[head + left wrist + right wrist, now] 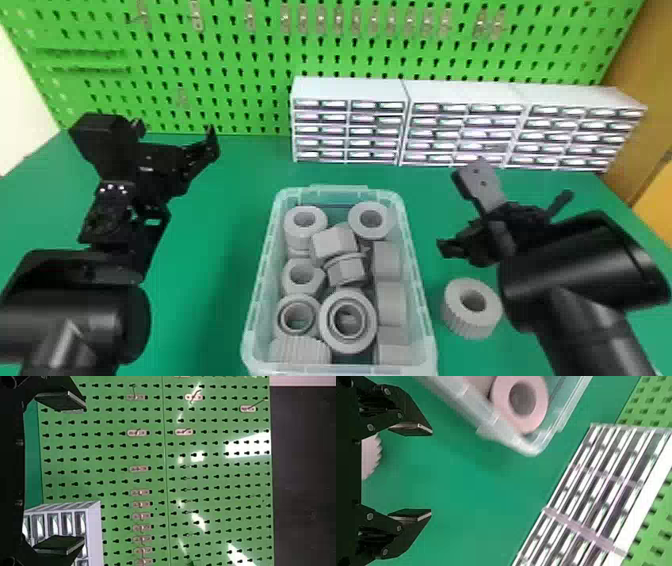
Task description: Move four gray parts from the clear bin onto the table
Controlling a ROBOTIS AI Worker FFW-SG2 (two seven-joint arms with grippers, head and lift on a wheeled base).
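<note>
One gray ring out on green bench, hole up, side ribbed — just right of clear bin. Many more gray parts inside bin, rings and nuts crowded together. Right gripper right of bin, jaws wide open, nothing held. Left gripper well left of bin — jaws likewise wide apart, empty. White drawer units and green pegboard behind.

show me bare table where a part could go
Bare table shows left of the clear bin, toward the left arm, and between the bin's far rim and the drawer cabinets. Crowded: the bin, full of gray parts, and its right side, by the loose part and right arm.
</note>
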